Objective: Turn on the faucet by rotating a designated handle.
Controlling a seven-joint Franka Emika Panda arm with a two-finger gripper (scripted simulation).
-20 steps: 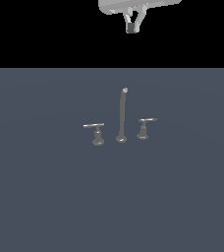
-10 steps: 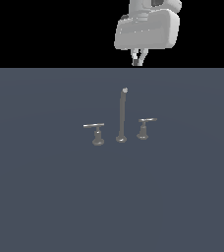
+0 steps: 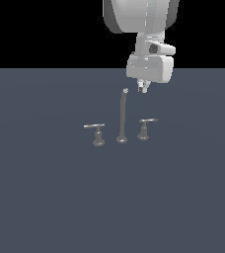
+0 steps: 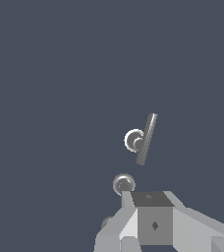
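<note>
- Gripper (image 3: 143, 89) hangs in the air above the faucet set, its short fingertips just poking out under the white hand body; whether the fingers are apart or together cannot be told from either view, and they hold nothing.
- Seen from the exterior view, the fingertips sit just beside the pale tip of the spout (image 3: 122, 117), a little to the exterior view's right of it and clear of both handles.
- No container shows anywhere in the scene.
- Everything stands on a flat, plain slate-blue surface (image 3: 45, 197) that fills the lower part of the exterior view; behind it the background is black.
- The faucet is a three-piece set in a row: the tall thin spout stands upright in the middle, leaning slightly at the top.
- The handle (image 3: 145, 128) with the shorter crossbar stands on the exterior view's right of the spout, near it but apart; its bar lies roughly level, long axis running across the view.
- The other handle (image 3: 96, 133) stands on the exterior view's left, bar also level.
- The wrist view shows one handle from above, crossbar over a round base.
</note>
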